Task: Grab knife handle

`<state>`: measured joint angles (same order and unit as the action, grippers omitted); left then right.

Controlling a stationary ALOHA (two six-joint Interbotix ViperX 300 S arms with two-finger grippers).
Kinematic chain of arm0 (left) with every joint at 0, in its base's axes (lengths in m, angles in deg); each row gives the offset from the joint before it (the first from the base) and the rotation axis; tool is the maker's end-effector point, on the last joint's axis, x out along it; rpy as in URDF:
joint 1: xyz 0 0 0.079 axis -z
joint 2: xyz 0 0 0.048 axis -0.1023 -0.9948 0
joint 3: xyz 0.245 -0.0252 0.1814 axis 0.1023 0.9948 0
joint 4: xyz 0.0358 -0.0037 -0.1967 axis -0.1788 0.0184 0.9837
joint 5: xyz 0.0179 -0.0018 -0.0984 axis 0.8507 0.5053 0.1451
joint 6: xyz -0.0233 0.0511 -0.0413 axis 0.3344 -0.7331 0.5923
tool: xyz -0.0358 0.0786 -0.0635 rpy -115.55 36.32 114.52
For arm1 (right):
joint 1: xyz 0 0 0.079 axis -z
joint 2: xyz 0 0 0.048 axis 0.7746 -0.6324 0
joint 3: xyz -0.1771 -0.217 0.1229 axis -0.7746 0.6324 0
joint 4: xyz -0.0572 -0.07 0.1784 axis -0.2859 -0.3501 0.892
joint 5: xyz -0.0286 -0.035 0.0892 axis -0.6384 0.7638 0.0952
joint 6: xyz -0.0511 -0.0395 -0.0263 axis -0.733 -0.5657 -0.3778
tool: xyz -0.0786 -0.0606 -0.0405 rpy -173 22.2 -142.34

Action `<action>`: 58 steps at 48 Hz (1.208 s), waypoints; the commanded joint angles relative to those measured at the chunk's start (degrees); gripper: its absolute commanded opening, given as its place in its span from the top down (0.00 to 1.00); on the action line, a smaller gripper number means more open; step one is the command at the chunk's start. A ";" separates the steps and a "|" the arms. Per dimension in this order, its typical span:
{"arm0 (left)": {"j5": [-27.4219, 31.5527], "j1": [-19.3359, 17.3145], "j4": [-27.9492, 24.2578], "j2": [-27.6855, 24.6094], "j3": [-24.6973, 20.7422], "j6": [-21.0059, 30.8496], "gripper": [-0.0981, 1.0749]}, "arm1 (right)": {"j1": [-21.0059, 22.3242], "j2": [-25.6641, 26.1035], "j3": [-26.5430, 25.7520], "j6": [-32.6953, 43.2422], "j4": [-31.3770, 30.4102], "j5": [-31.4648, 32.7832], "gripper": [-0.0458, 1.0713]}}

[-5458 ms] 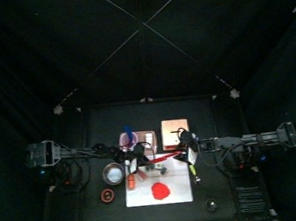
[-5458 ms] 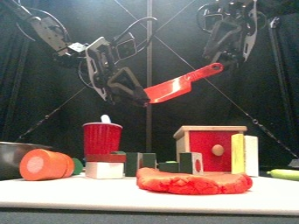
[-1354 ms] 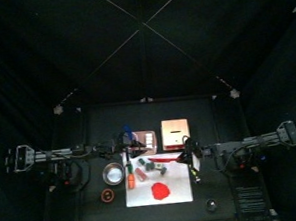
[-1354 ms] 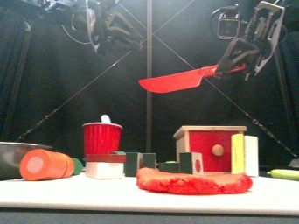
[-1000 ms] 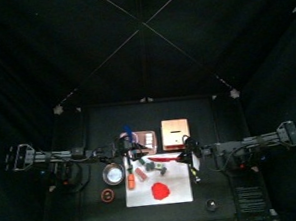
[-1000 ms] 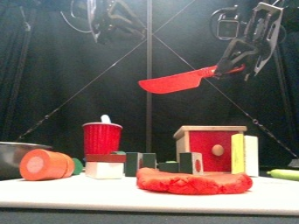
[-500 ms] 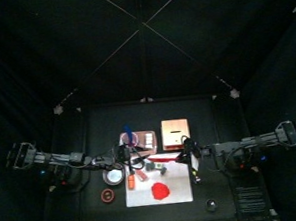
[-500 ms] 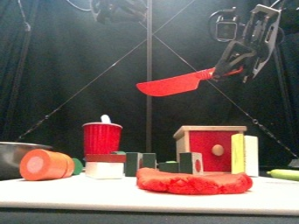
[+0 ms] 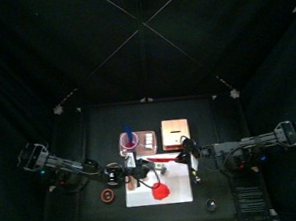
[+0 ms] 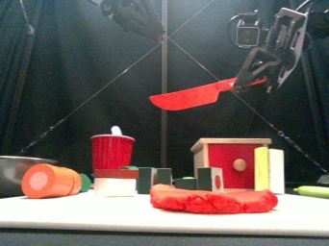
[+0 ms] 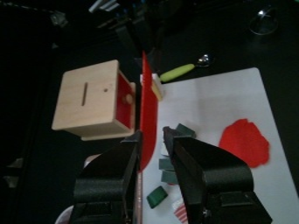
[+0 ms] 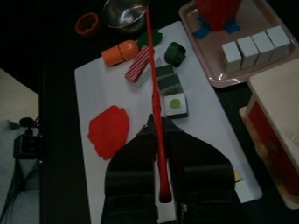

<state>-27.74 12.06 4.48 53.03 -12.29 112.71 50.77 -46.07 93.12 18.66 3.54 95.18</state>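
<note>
A red knife (image 10: 193,95) hangs in the air above the table, blade slanting down to the left. Its handle end (image 10: 243,83) sits between the jaws of my right gripper (image 10: 257,73), which is shut on it. From the right wrist, the knife (image 12: 156,105) is a thin red line running out from the right gripper (image 12: 160,133). My left gripper (image 11: 152,138) is open, and the knife (image 11: 145,96) stands edge-on just beyond its jaws, apart from them. The handle is red.
On the table lie a white board (image 12: 105,87) with a red blob (image 10: 213,199), a red cup (image 10: 113,152), a wooden box (image 10: 232,165), an orange piece (image 10: 52,180), small blocks (image 10: 154,178) and a metal bowl (image 12: 122,12).
The left arm has moved up and away from the knife. The knife has passed from the left gripper to the right gripper.
</note>
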 commanded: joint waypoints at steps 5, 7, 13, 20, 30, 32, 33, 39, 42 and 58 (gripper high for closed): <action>-15.73 -0.09 -5.45 -0.26 4.39 0.44 0.33 | 0.44 0.18 -1.32 0.09 0.09 -0.62 0.87; -18.54 -0.18 -5.89 -0.44 5.10 0.79 0.33 | 0.44 0.18 -1.32 0.09 0.18 -0.62 0.87; -21.53 -0.97 -4.66 -0.88 5.80 2.72 0.33 | 0.53 0.18 -1.32 0.18 0.18 -0.53 0.87; -21.62 -2.11 -2.02 -1.23 6.86 5.36 0.33 | 0.53 0.00 -1.32 0.18 0.35 -0.62 0.87; -21.53 -2.90 -2.29 -2.64 7.21 6.15 0.36 | 0.70 -0.09 -1.58 0.18 0.35 -0.62 0.87; -21.27 -2.90 -2.90 -2.99 7.03 6.15 0.37 | 0.79 -0.18 -1.58 0.18 0.35 -0.62 0.87; -21.18 -2.90 -3.34 -3.08 6.86 6.15 0.37 | 0.79 -0.26 -1.58 0.18 0.35 -0.62 0.87; -20.39 -2.99 -5.36 -2.99 6.68 6.24 0.40 | 0.79 -0.18 -1.58 0.18 0.62 -0.62 0.87; -20.39 -3.16 -5.36 -2.72 6.68 6.24 0.40 | 0.70 -0.18 -1.58 0.18 0.70 -0.62 0.87; -29.97 -3.34 -5.01 -0.26 8.35 6.24 0.40 | 0.79 -0.26 -1.67 0.18 0.70 -0.62 0.87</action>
<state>-54.02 8.90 -0.62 51.01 -3.86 118.95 51.39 -46.69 93.12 18.74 4.16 95.18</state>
